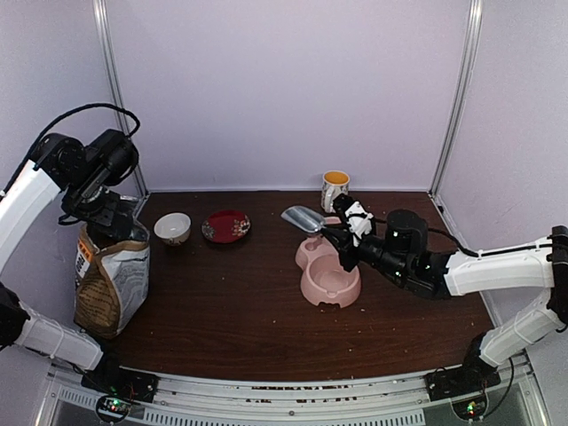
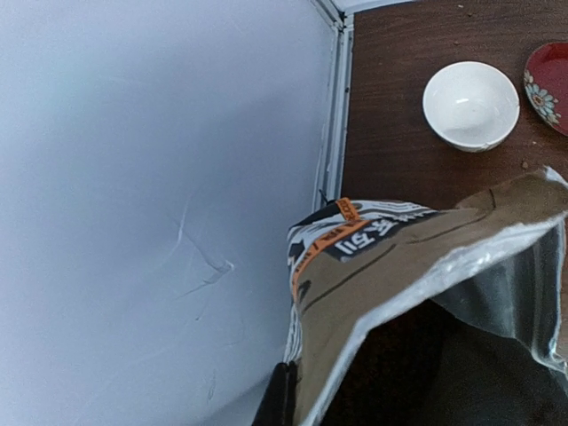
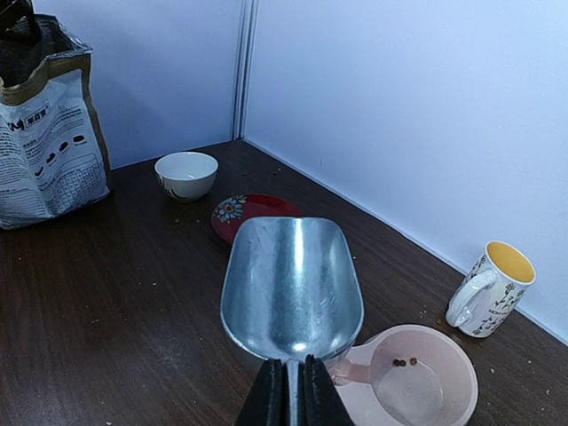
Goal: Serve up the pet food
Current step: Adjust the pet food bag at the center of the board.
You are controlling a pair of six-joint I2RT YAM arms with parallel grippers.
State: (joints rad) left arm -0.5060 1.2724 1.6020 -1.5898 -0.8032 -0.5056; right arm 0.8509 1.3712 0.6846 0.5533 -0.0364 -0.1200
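Note:
The tall tan pet food bag (image 1: 111,284) stands open at the table's left edge. My left gripper (image 1: 115,222) is shut on the bag's top rim; in the left wrist view its fingers (image 2: 286,395) pinch the edge of the bag (image 2: 390,266), whose inside is dark. My right gripper (image 1: 342,241) is shut on the handle of an empty metal scoop (image 1: 303,218), held level above the pink double bowl (image 1: 330,282). In the right wrist view the scoop (image 3: 293,284) is empty and a few kibble pellets (image 3: 404,361) lie in the pink bowl (image 3: 444,399).
A white bowl (image 1: 172,227) and a red saucer (image 1: 225,225) sit at the back between the bag and the scoop. A yellow-lined mug (image 1: 335,189) stands by the back wall. Crumbs dot the brown table. Walls close the left, back and right.

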